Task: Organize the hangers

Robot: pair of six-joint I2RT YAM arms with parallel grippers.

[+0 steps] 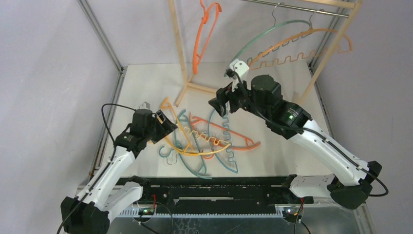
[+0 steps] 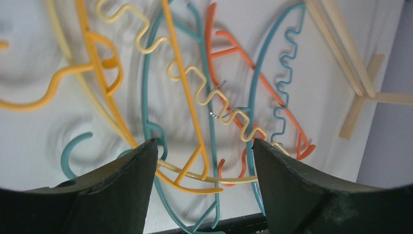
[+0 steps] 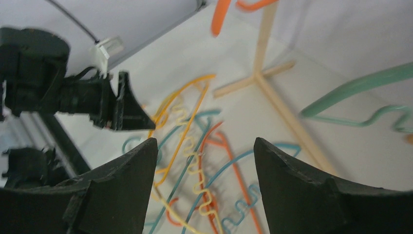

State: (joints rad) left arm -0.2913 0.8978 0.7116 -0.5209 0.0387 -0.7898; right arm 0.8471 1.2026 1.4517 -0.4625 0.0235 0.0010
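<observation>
The hangers (image 1: 204,139) lie tangled in a heap mid-table (image 1: 146,87), with three more hung on the rack (image 1: 181,53) at the far side. The left gripper (image 2: 204,146) and right gripper (image 3: 204,146) both gape, holding nothing. The hangers look light, thin, springy and slick (interlocked too, so one may drag others). The topmost yellow hanger (image 2: 229,180) seems best gripped on its plain arm.

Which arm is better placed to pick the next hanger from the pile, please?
The left, probably: the left fingers are open, low over the yellow hanger; the right fingers, also open, look higher above the pile.
</observation>
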